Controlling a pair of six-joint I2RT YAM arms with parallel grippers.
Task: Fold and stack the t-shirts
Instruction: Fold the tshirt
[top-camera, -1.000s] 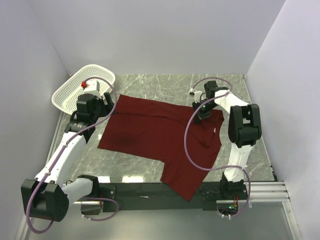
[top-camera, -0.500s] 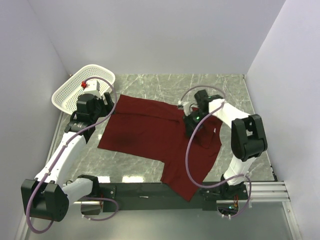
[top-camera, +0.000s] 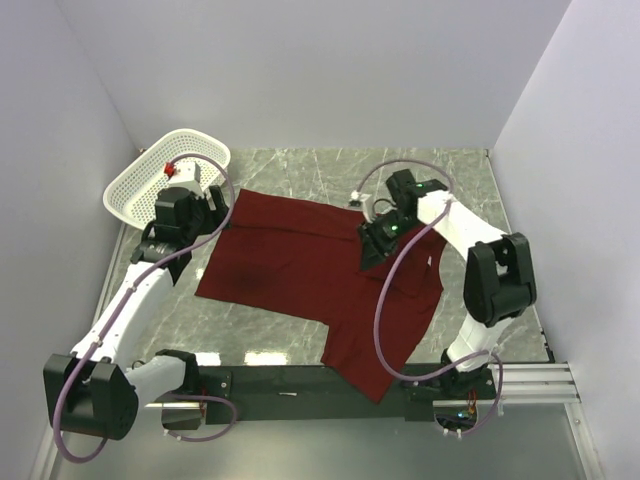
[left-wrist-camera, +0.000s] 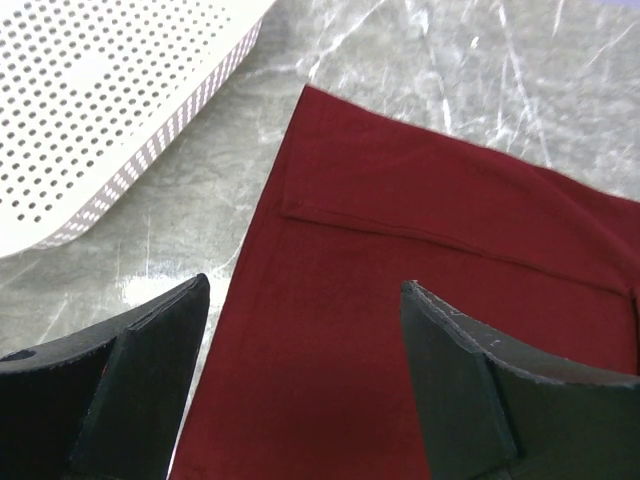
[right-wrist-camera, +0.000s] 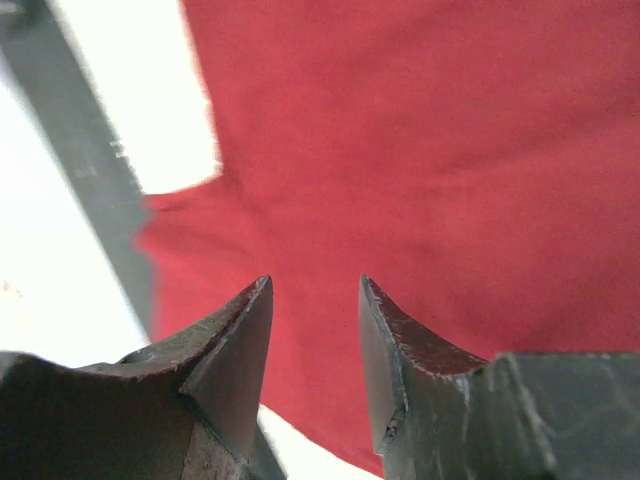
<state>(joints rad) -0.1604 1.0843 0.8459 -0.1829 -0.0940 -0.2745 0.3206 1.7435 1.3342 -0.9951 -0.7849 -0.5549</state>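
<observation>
The dark red t-shirt (top-camera: 290, 270) lies spread on the marble table, with its lower right part reaching over the dark front rail. My left gripper (top-camera: 222, 205) hovers open over the shirt's back left corner; in the left wrist view its jaws (left-wrist-camera: 303, 288) stand wide apart above the t-shirt (left-wrist-camera: 420, 250) with nothing between them. My right gripper (top-camera: 368, 245) hangs over the shirt's right half. Its jaws (right-wrist-camera: 315, 282) are parted above the t-shirt (right-wrist-camera: 400, 130) and hold nothing.
A white perforated basket (top-camera: 150, 180) stands tilted at the back left, close to my left gripper, and shows as the basket (left-wrist-camera: 100, 100) in the left wrist view. White walls close in three sides. The dark rail (top-camera: 270, 380) runs along the front edge.
My right gripper has moved left from the shirt's back right corner to over its right half, and its jaws have come apart. The left arm has stayed still.
</observation>
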